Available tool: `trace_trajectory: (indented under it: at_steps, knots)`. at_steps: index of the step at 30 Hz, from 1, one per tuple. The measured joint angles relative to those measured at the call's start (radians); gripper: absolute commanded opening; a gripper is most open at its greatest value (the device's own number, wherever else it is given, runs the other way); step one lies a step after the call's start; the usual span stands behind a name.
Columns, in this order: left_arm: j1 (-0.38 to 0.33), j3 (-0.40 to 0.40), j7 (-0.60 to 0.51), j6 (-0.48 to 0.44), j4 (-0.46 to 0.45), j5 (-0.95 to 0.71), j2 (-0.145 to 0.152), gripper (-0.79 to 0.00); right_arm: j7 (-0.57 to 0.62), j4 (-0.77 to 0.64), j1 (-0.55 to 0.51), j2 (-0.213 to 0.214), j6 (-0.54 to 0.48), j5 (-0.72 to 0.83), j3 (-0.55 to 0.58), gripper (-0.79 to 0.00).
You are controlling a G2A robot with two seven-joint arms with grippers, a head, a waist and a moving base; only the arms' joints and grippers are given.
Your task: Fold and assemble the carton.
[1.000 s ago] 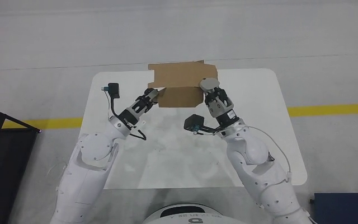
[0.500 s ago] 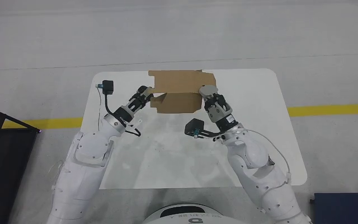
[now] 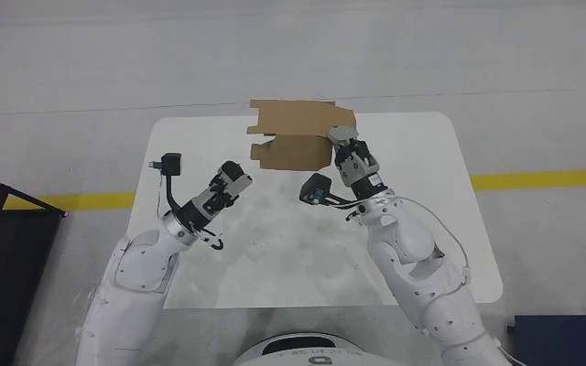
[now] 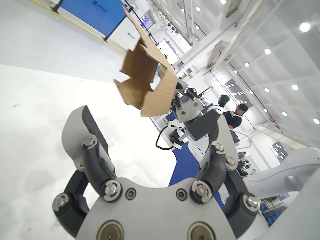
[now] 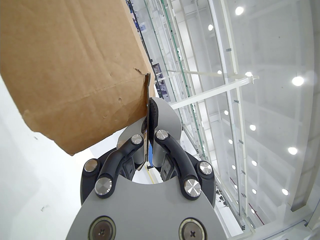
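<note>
Now the left gripper (image 3: 232, 177) has drawn back toward the near left of the tabletop (image 3: 412, 201), fingers spread and empty, apart from the cardboard carton (image 3: 293, 137) it touched a second ago. Farther on, the right gripper (image 3: 341, 139) stays clenched on the carton's right wall, holding it raised at the far edge. Probably the left flaps are still to be folded.

arms (image 3: 137, 274): white, glossy, rounded | wrists (image 3: 197, 210): black, cabled | left hand (image 4: 152, 126), right hand (image 5: 150, 112): grey plates (image 5: 150, 213), silver screws (image 5: 192, 188), black links (image 5: 172, 148), ribbed pads (image 4: 96, 128)
</note>
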Motion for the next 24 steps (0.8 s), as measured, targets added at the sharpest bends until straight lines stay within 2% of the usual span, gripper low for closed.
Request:
trace_trajectory:
  at_steps: [5, 12, 17, 20, 24]
  knots:
    - [-0.042, 0.062, -0.011, 0.066, 0.013, 0.065, -0.004, 0.0, -0.01, -0.008, 0.011, -0.005, -0.008, 0.026, -0.015, -0.785]
    - [-0.12, 0.127, 0.051, 0.157, 0.055, 0.187, -0.013, 0.0, -0.046, -0.027, -0.011, -0.007, -0.026, 0.09, -0.017, -0.785]
    - [-0.149, 0.134, 0.083, 0.171, 0.083, 0.227, -0.015, 0.0, -0.079, -0.033, -0.031, -0.006, -0.031, 0.121, -0.011, -0.785]
    - [-0.162, 0.132, 0.095, 0.185, 0.099, 0.306, -0.013, 0.0, -0.106, -0.042, -0.042, -0.005, -0.047, 0.15, -0.007, -0.785]
    - [-0.177, 0.126, 0.134, 0.204, 0.116, 0.344, -0.014, 0.0, -0.128, -0.049, -0.049, -0.002, -0.11, 0.198, 0.002, -0.785]
